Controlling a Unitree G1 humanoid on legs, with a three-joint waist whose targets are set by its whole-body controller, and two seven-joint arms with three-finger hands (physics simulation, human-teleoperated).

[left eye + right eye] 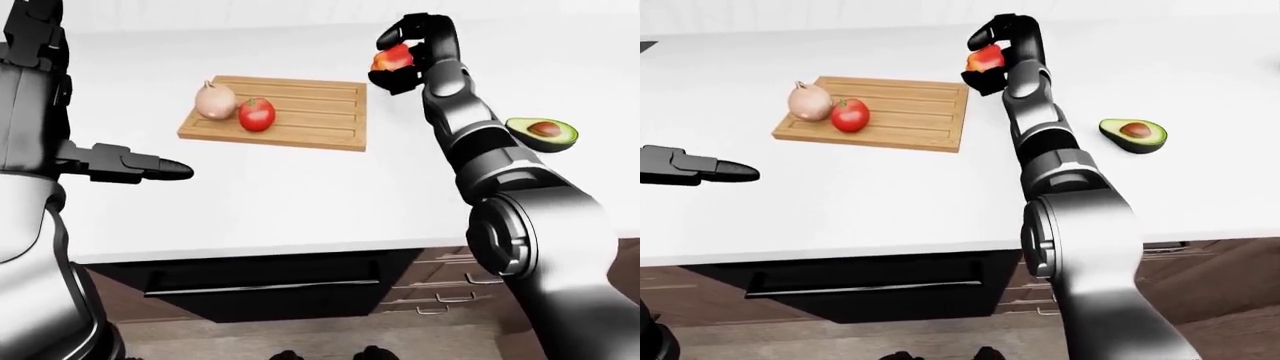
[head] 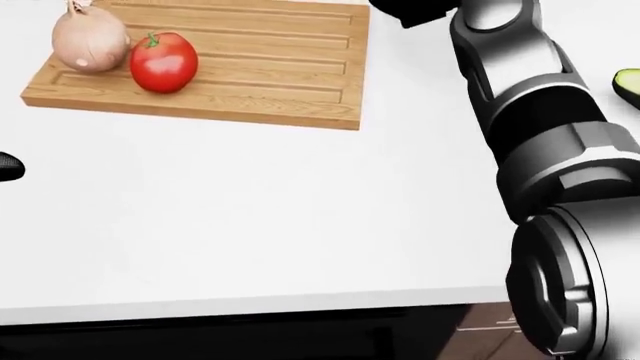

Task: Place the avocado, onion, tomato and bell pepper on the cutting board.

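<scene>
A wooden cutting board [image 1: 310, 112] lies on the white counter, with a brown onion [image 1: 215, 101] and a red tomato [image 1: 257, 115] side by side at its left end. My right hand [image 1: 397, 60] is shut on the red bell pepper [image 1: 392, 58], held above the counter just right of the board's top right corner. A halved avocado [image 1: 543, 133] lies on the counter to the right of my right arm. My left hand [image 1: 150, 168] hovers low at the left with fingers stretched flat, holding nothing.
The white counter [image 1: 300, 187] runs across the view. A dark oven front with a handle [image 1: 260, 286] sits below its near edge, and wooden drawers [image 1: 430, 285] stand to the right of it.
</scene>
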